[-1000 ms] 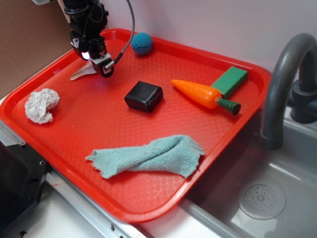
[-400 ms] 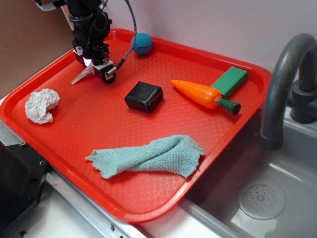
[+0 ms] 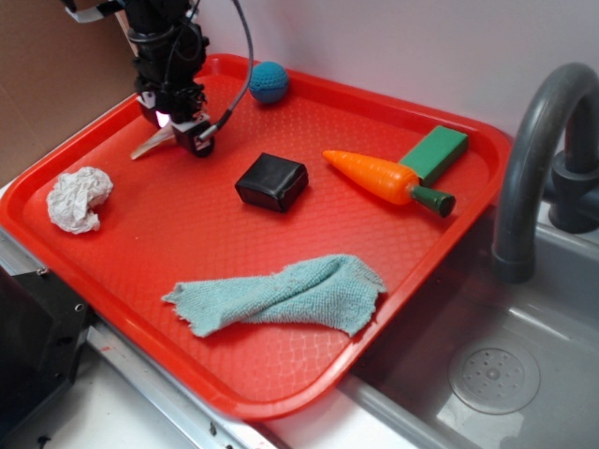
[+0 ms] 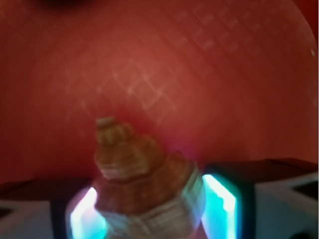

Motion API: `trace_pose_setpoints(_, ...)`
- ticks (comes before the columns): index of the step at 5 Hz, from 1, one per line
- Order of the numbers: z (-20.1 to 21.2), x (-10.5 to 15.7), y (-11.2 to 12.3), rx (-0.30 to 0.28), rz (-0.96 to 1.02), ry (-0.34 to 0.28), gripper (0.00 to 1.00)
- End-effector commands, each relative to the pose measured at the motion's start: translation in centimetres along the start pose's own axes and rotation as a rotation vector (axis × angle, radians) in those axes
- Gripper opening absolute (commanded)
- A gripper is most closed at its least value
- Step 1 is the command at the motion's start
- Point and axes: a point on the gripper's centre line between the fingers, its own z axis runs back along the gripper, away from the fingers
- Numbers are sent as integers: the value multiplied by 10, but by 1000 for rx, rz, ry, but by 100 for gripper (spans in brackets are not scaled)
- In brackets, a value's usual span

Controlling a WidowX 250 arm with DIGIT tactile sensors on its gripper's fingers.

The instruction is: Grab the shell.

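Note:
The shell (image 4: 144,174), tan-orange with ridged whorls, sits between my gripper's (image 4: 149,214) two lit pads in the wrist view, and both pads press against its sides. In the exterior view my gripper (image 3: 180,131) is down on the far left part of the red tray (image 3: 309,374). The shell's pale pointed end (image 3: 148,147) sticks out to the left of the fingers and lies on the tray. The shell's body is hidden behind the gripper there.
On the tray lie a crumpled white paper ball (image 3: 78,198), a black block (image 3: 271,181), a toy carrot (image 3: 384,178), a green block (image 3: 434,152), a blue ball (image 3: 269,81) and a teal cloth (image 3: 285,295). A grey faucet (image 3: 533,159) and sink (image 3: 496,374) are at the right.
My gripper has come down and slightly left onto the shell. The shell's pale tip has shifted a little to the left on the tray.

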Motion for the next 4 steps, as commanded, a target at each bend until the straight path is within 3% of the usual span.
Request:
trace_pose_setpoints(1, 118, -6, -27, -9, 145, -128, 0)
trace_pose_setpoints(2, 146, -18, -50, -49, 128, -158, 0)
trace_pose_setpoints(3, 191, -48, -73, -134, 135, -245, 0)
trace_pose_setpoints(4, 203, -64, -84, -161, 160, -281, 0)
